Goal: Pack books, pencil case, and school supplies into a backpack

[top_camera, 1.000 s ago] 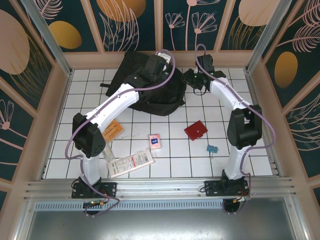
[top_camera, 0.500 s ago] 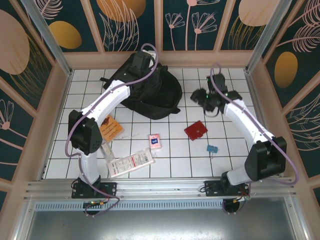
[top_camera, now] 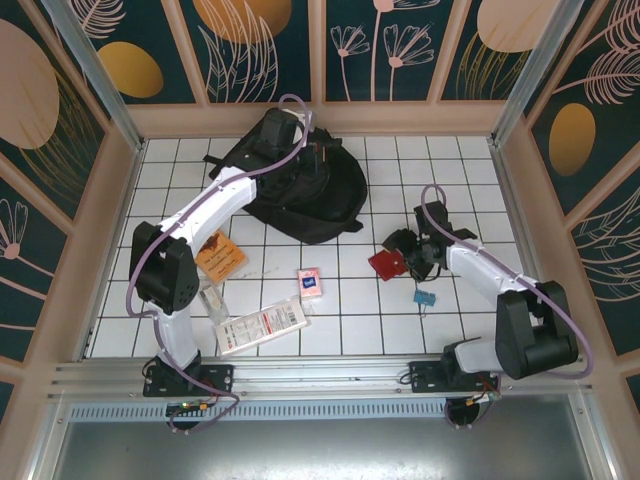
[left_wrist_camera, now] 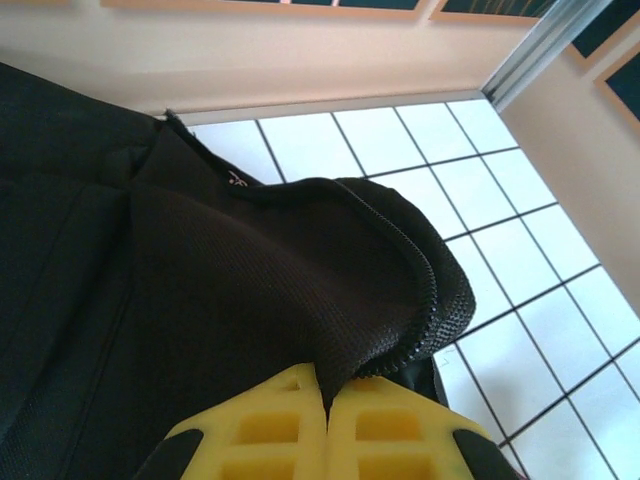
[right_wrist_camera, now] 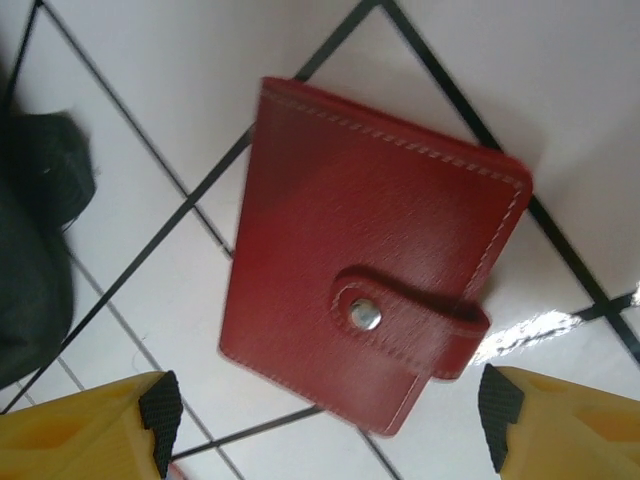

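Observation:
The black backpack (top_camera: pixel 310 190) lies at the back of the table. My left gripper (top_camera: pixel 298 132) is over its far top edge, shut on a fold of its mesh flap by the zipper (left_wrist_camera: pixel 420 290), with the yellow fingers (left_wrist_camera: pixel 270 430) pressed together. My right gripper (top_camera: pixel 402 252) hovers open just above a flat red case with a snap flap (right_wrist_camera: pixel 370 250), one fingertip (right_wrist_camera: pixel 158 405) on either side and not touching it. The orange book (top_camera: pixel 222 258), a pink little box (top_camera: pixel 310 281) and a teal binder clip (top_camera: pixel 425 296) lie on the tiles.
A long clear pouch with a red-and-white label (top_camera: pixel 262 325), possibly the pencil case, lies at the front left beside the left arm's base. The wooden back wall (left_wrist_camera: pixel 300 50) runs close behind the backpack. A dark backpack edge (right_wrist_camera: pixel 30 280) sits left of the red case.
My right arm swung from beside the backpack forward to over the red case, and its jaws opened wide. My left gripper shifted left to the backpack's far edge, still shut on the fabric.

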{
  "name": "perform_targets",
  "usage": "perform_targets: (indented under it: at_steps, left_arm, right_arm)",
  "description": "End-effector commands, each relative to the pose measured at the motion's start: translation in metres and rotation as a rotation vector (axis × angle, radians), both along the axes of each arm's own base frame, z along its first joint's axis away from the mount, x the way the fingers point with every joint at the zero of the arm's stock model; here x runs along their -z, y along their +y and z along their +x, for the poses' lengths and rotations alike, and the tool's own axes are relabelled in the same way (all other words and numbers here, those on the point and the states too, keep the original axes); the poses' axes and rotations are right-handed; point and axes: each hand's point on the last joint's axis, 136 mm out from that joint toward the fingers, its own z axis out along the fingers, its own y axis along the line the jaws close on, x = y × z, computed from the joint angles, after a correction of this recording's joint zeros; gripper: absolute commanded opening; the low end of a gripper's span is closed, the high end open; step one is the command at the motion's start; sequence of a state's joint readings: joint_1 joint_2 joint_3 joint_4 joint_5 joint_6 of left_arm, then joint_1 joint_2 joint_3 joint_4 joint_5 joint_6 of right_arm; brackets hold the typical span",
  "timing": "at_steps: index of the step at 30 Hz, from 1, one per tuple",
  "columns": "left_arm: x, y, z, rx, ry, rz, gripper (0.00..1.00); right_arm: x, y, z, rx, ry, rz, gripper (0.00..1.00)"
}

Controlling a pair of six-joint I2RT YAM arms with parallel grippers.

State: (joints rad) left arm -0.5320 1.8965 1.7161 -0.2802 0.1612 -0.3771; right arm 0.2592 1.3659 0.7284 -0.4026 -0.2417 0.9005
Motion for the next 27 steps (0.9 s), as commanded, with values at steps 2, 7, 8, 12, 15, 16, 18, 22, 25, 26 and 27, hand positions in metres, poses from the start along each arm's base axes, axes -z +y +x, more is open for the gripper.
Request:
perform_targets:
  at_steps: [2, 7, 8, 12, 15, 16, 18, 22, 25, 26, 27]
  left_arm:
    - [-0.03, -0.013, -0.004, 0.052, -0.048, -0.103, 0.0]
    - [-0.024, -0.018, -0.005, 0.069, -0.031, -0.114, 0.0]
    - [-0.022, -0.019, -0.005, 0.073, -0.025, -0.114, 0.0]
    - [-0.012, -0.025, -0.006, 0.083, -0.008, -0.11, 0.0]
    - [-0.003, -0.03, -0.006, 0.094, 0.012, -0.106, 0.0]
    - [-0.001, -0.032, -0.007, 0.098, 0.017, -0.104, 0.0]
    - [0.001, -0.034, -0.008, 0.103, 0.019, -0.1, 0.0]
    - [0.007, -0.039, -0.011, 0.115, 0.027, -0.089, 0.0]
    - [0.007, -0.041, -0.013, 0.122, 0.023, -0.083, 0.0]
    - [0.007, -0.042, -0.014, 0.124, 0.024, -0.083, 0.0]
    - [0.005, -0.042, -0.014, 0.124, 0.022, -0.085, 0.0]
  right_arm:
    - [0.013, 0.005, 0.008, -0.013, -0.017, 0.07, 0.8]
    - [0.022, 0.018, 0.019, -0.073, -0.038, 0.128, 0.79]
    - [0.023, 0.023, 0.022, -0.09, -0.05, 0.15, 0.79]
    - [0.016, 0.04, 0.042, -0.151, -0.14, 0.229, 0.77]
    - [0.011, 0.043, 0.056, -0.174, -0.194, 0.221, 0.76]
    - [0.008, 0.045, 0.061, -0.184, -0.216, 0.227, 0.76]
    - [0.002, 0.048, 0.068, -0.194, -0.246, 0.244, 0.75]
    - [-0.016, 0.057, 0.08, -0.21, -0.317, 0.291, 0.73]
    - [-0.027, 0.061, 0.085, -0.226, -0.342, 0.28, 0.72]
    - [-0.03, 0.063, 0.087, -0.233, -0.351, 0.274, 0.72]
    - [-0.032, 0.064, 0.087, -0.24, -0.357, 0.27, 0.72]
